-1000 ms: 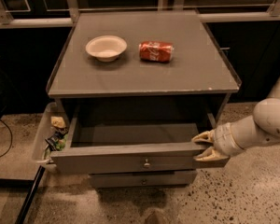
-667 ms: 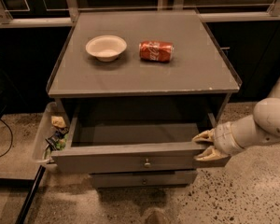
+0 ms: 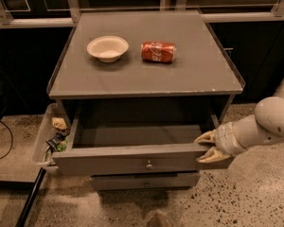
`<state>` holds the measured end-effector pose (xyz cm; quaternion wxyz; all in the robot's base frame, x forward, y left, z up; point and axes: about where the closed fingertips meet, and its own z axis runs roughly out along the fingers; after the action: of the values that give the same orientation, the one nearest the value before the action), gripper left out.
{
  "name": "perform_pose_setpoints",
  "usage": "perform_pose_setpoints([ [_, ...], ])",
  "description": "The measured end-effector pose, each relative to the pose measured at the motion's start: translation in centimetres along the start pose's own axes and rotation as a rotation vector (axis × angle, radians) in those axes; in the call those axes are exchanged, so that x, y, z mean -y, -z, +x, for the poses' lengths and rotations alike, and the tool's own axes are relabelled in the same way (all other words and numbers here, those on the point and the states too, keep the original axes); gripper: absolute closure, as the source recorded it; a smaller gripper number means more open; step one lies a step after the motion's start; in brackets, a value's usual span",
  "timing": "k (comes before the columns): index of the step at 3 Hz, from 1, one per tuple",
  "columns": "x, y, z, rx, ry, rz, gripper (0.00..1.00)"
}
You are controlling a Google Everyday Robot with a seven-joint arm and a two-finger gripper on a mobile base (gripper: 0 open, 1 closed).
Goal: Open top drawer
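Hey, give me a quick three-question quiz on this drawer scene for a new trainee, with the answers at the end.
1. True or false: the top drawer is pulled out, its inside showing.
2. The red soda can beside the white bowl on the cabinet top is: A upright; B lying on its side; C crushed flat.
3. Fill in: the gripper sits at the drawer front's ___ end, as the picture shows it.
Key: 1 true; 2 B; 3 right.

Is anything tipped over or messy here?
Yes. The red soda can lies on its side on the cabinet top, beside the upright white bowl. The top drawer stands pulled out, with the gripper at its right front corner.
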<state>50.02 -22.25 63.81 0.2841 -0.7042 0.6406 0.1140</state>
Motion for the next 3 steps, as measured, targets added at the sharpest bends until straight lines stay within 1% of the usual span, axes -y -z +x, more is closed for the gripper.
perform_pose_setpoints([
  [1,-1.5,0.7,0.2,0.010,0.009,-0.011,0.85],
  [2,-2.8,1.2,0.3,0.016,0.013,-0.012,1.00],
  [3,-4.2,1.6,-0.2,0.029,0.024,-0.018,1.00],
])
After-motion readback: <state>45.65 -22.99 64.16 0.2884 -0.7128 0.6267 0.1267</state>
